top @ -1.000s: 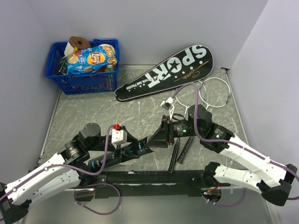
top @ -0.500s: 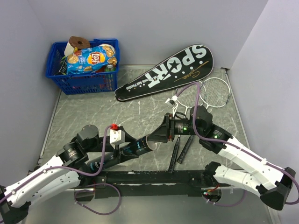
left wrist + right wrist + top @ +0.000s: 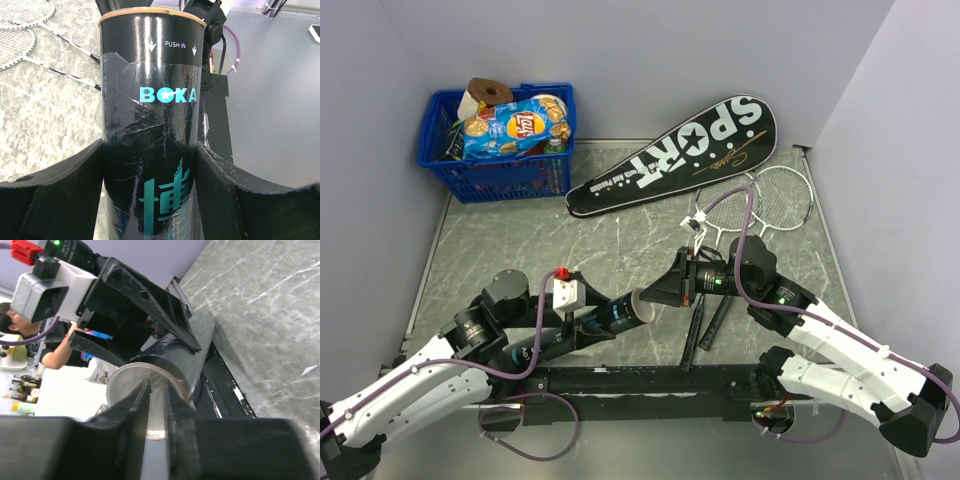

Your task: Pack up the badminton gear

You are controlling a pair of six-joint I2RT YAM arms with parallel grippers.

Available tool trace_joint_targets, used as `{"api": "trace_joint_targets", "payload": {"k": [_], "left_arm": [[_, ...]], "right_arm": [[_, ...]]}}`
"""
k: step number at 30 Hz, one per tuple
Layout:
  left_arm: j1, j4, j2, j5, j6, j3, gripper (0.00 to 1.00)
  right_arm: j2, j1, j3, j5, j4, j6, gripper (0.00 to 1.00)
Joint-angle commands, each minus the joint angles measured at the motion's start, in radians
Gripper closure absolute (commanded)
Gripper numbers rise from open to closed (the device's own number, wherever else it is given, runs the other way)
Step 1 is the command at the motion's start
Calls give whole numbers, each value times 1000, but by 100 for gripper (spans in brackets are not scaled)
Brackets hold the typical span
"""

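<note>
- Grey marbled table (image 3: 520, 250) filled the space between pale walls, with both arms reaching in from its near edge.
- The dark tube (image 3: 150, 75) was a glossy black cylinder with a thin tan rim at its far end.
- Just under that rim it carried small white "PUSH IN" lettering between two arrows. Lower down came teal "BOKA" with a star in the O, then a large teal character.
- Wrinkled clear film or tape wrapped its middle and caught the light.
- The left gripper (image 3: 150, 150) was clamped on the tube, one black finger pressed flat against each side.
- From above, the tube (image 3: 630, 312) lay close to level, near the front middle of the table, with its open mouth towards the right arm.
- The right wrist view showed that mouth as a pale ring with a light inner wall.
- The right gripper (image 3: 157, 390) pointed straight at the mouth, its tips just at the rim.
- Its fingers (image 3: 132, 410) stood close together with only a narrow slit between them. Whether they pinched anything I could not tell.
- The two rackets (image 3: 778, 196) lay at the right, their silver heads side by side at the far side. Their black handles ran back under the right arm.
- The black cover (image 3: 680, 152), lettered "SPORT" in white, lay slantwise at the far middle, just beside the racket heads.
- A blue basket (image 3: 495, 170) of snacks sat in the far left corner, right beside the near end of the black cover.
</note>
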Motion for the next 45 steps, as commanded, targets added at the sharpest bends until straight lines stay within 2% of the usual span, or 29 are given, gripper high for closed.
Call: {"api": "trace_joint_targets", "payload": {"k": [1,2,3,10,14,21,25,27,35,41,45], "left_arm": [[-2,268,-25,11,-11,42,99],[-4,268,-27,-21,-12,42,99],[-2,269,-24,-41,-11,41,99],[6,219,27,-231,-6,65,99],[21,162,84,-343,21,100,99],[114,41,260,-563,127,225,99],[226,21,361,-592,164,288,99],[283,6,422,-624,207,320,99],[484,-44,633,-840,337,400,99],[706,-45,787,-839,288,400,99],[782,-30,886,-877,242,404,99]], "right_arm": [[33,22,-17,44,-117,-38,88],[36,35,-14,48,-128,-52,97],[37,41,-14,50,-133,-57,100],[50,134,8,87,-215,-118,100],[4,142,37,120,-301,-164,100],[-36,81,276,555,-625,-247,100],[-47,53,354,744,-735,-246,100],[-67,39,351,754,-746,-246,100],[-105,-11,247,599,-690,-252,100],[-90,-14,228,524,-674,-261,100],[-76,-14,228,501,-664,-270,100]]}}
